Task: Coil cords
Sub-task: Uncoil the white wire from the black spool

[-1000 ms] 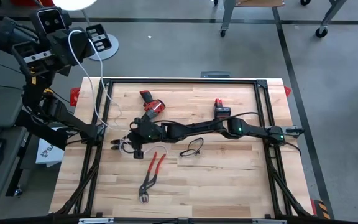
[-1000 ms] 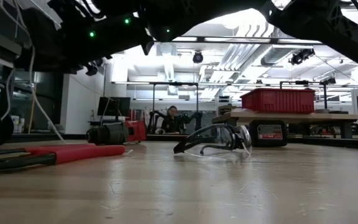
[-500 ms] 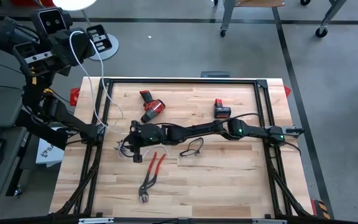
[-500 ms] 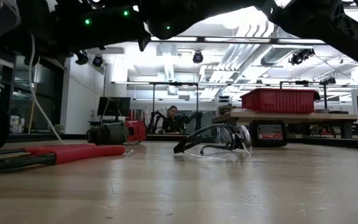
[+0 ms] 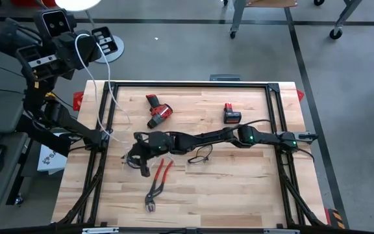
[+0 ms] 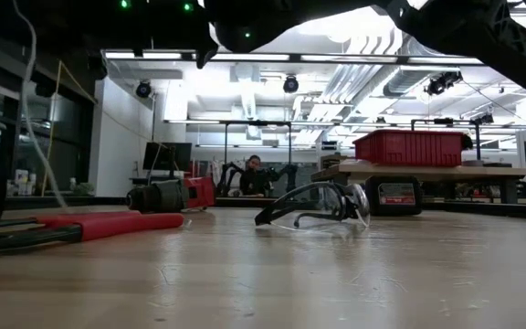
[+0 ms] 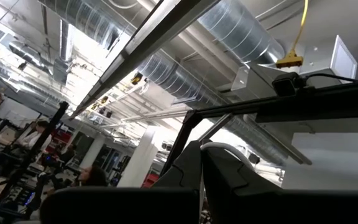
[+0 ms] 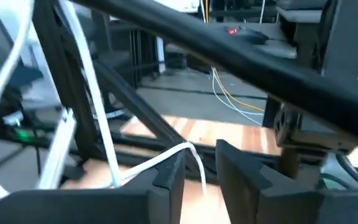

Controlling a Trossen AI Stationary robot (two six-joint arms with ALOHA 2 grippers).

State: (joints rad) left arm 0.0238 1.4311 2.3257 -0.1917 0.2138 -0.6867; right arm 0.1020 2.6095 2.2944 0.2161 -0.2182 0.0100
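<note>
Cord (image 5: 111, 94) white, thin and limp; strung from the raised left arm at the bench's (image 5: 239, 195) far left corner down to the boards near the right tool (image 5: 137, 158); spool itself not made out. Right tool reaching across to the left side of the bench, low, with its jaws parted and the cord (image 8: 166, 158) running through the gap, not pinched. Left tool (image 7: 201, 180) clenched, up off the bench; whether on the cord, cannot tell. Likely to handle as near weightless, with no stiffness to keep a loop by itself; prone to slide through smooth fingers, sag, twist, and snag on the frame rail or the pliers (image 5: 156, 185) close by. Best pinched squarely across a short free stretch just beside the right tool; firm closure needed for so thin a line; light tension between the arms while winding, to stop loops falling slack.
</note>
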